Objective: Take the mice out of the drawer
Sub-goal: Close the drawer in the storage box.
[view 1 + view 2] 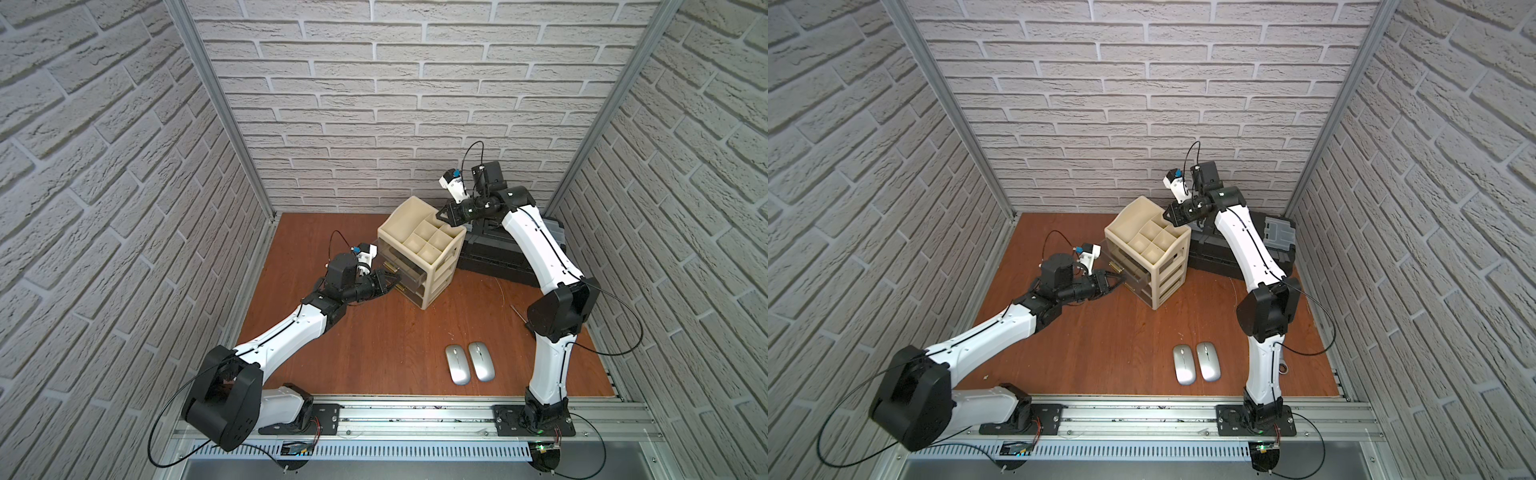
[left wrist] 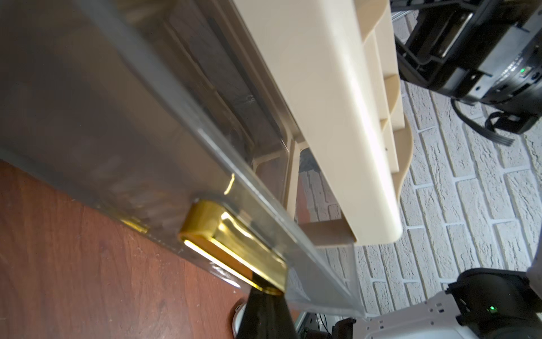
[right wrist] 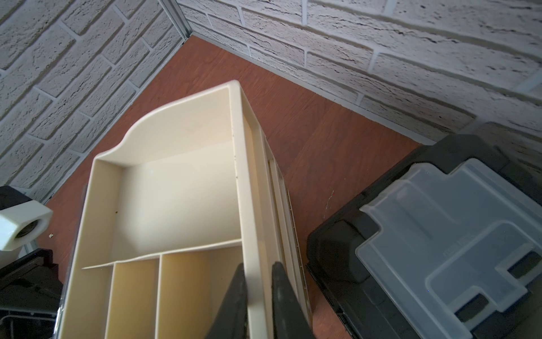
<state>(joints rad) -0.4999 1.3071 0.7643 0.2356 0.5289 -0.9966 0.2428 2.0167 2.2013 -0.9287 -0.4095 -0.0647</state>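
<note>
Two slim silver mice (image 1: 457,365) (image 1: 481,360) lie side by side on the table near the front right; both top views show them (image 1: 1184,364) (image 1: 1208,361). The cream organiser (image 1: 422,249) holds clear drawers. My left gripper (image 2: 268,292) is shut on the gold handle (image 2: 234,249) of one clear drawer (image 2: 164,141), which stands slightly out of the frame. Dim dark shapes show through its plastic, and I cannot tell what they are. My right gripper (image 3: 258,293) is shut on the organiser's top side wall (image 3: 249,205), one finger inside and one outside.
A black toolbox with a clear lid (image 3: 440,249) stands close behind and to the right of the organiser (image 1: 1279,237). A slim steel tool (image 1: 516,312) lies by the right arm's elbow. Brick walls close in the table on three sides.
</note>
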